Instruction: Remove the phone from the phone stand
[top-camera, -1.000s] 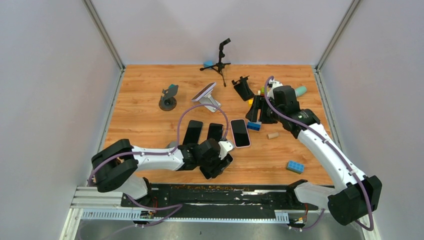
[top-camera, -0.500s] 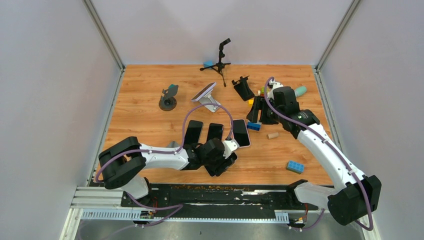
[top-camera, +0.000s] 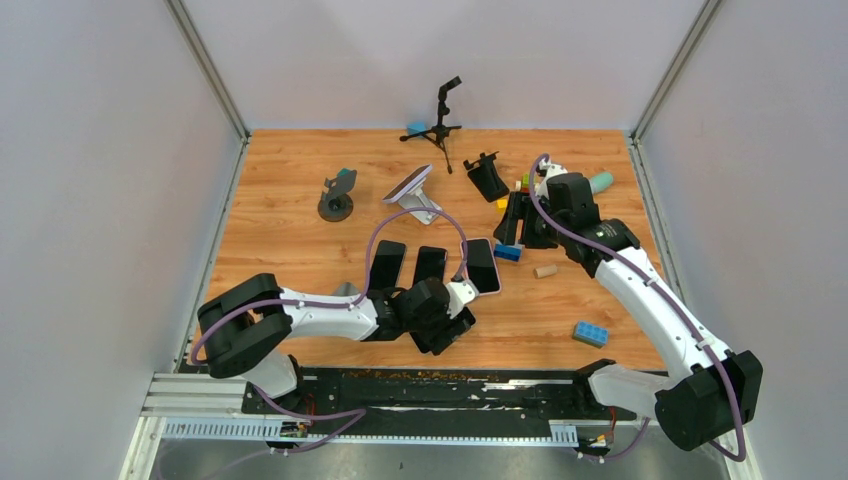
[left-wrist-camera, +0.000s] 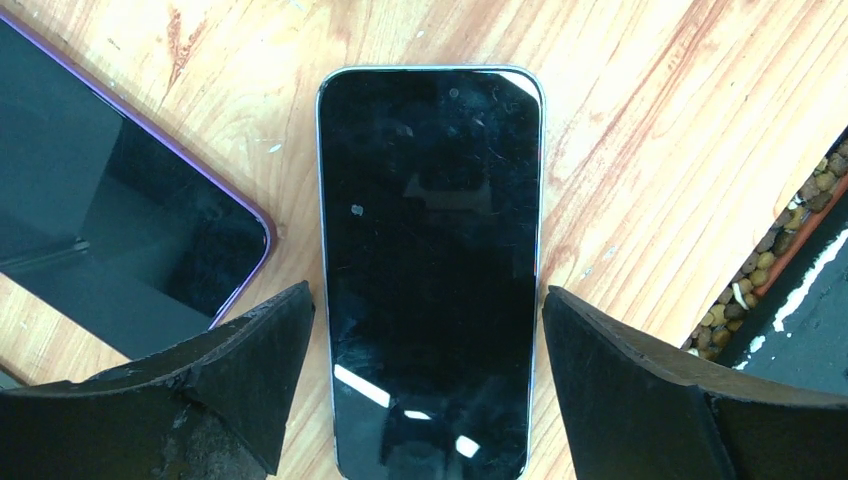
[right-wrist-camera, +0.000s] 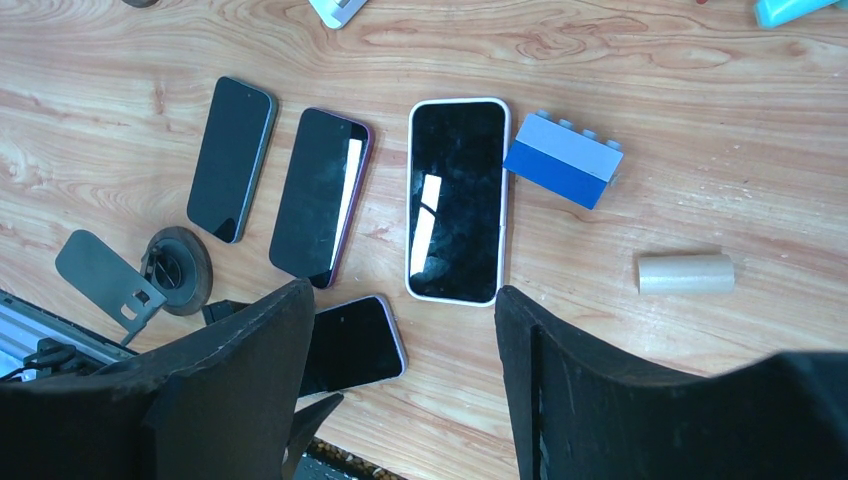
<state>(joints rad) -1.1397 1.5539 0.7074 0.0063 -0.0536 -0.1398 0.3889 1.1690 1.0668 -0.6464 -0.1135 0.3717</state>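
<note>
Wood table (top-camera: 290, 200). Near edge: my left gripper (left-wrist-camera: 425, 300), jaws apart, straddles a phone (left-wrist-camera: 430, 230) lying flat, a gap showing at each finger. To its left I see a grey stand (right-wrist-camera: 110, 272). Beyond, three phones (top-camera: 430, 262) lie in a row. Farther right: my right gripper (right-wrist-camera: 402, 292), jaws apart, holding nothing.

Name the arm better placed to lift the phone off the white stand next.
Right, probably. The right gripper is open, empty and raised, nearer the phone leaning on the phone stand. The left gripper sits low by the near edge, open astride another phone lying flat on the table.
</note>
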